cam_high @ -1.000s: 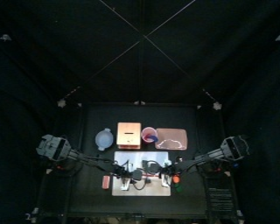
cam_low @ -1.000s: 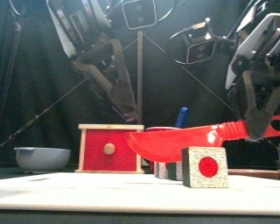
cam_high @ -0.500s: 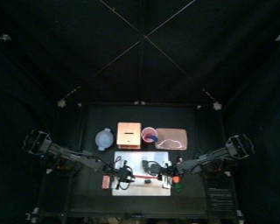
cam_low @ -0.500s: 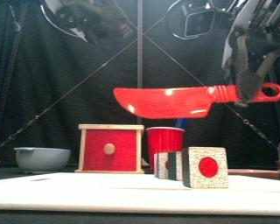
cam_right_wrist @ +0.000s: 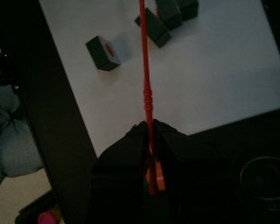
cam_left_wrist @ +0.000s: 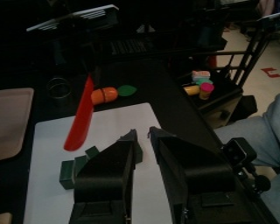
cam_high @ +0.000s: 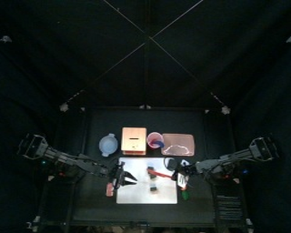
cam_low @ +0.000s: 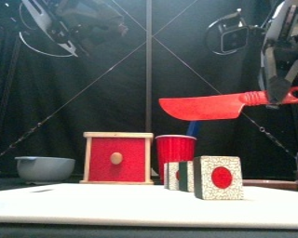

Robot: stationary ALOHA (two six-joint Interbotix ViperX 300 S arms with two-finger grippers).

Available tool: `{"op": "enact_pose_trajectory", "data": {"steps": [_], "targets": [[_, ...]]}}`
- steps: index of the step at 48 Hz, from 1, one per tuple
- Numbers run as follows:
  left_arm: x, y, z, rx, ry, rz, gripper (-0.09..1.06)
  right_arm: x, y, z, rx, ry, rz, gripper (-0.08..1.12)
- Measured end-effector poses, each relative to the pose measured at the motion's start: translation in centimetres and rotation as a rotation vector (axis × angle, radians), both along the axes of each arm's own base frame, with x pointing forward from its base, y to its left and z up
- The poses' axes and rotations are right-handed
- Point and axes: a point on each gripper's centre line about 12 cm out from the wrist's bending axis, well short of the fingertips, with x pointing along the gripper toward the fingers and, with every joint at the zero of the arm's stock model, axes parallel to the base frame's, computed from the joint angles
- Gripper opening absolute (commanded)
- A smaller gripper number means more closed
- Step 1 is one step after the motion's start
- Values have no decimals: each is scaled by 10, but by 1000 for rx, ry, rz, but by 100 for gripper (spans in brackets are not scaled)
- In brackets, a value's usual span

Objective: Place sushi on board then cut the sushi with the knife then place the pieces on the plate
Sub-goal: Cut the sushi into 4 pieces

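Note:
Several sushi pieces stand on the white board (cam_low: 101,206): one shows its white face with a red centre (cam_low: 219,178), and a dark green piece (cam_low: 179,175) stands just behind it. My right gripper (cam_low: 285,93) is shut on the handle of the red knife (cam_low: 211,107), which hangs level well above the pieces. The right wrist view shows the knife (cam_right_wrist: 143,61) edge-on over the pieces (cam_right_wrist: 108,51). My left gripper (cam_left_wrist: 146,140) stands open and holds nothing, back from the dark blocks (cam_left_wrist: 78,166). The pink tray (cam_high: 178,142) lies behind the board.
A wooden box with a red drawer front (cam_low: 116,158), a red cup (cam_low: 177,149) and a blue-grey bowl (cam_low: 46,168) stand behind the board. A metal cutter (cam_right_wrist: 265,175) sits off the board's right side. Small toy foods (cam_left_wrist: 101,94) lie past the board's edge.
My right gripper has lifted the red knife off the sushi and drawn it up and to the right. My left arm has pulled up and back to the left.

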Motion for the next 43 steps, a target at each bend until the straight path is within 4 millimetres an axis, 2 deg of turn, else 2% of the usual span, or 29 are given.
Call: {"op": "enact_pose_trajectory", "data": {"steps": [7, 20, 43], "targets": [[0, 9, -6, 0, 17, 27, 62, -12, -8, -5, 62, -7, -122, 50], [8, 17, -29, 11, 82, 58, 62, -17, -10, -27, 199, 11, -318, 50], [6, 19, -39, 18, 111, 61, 62, -11, -9, -60, 226, 110, -413, 53]]}}
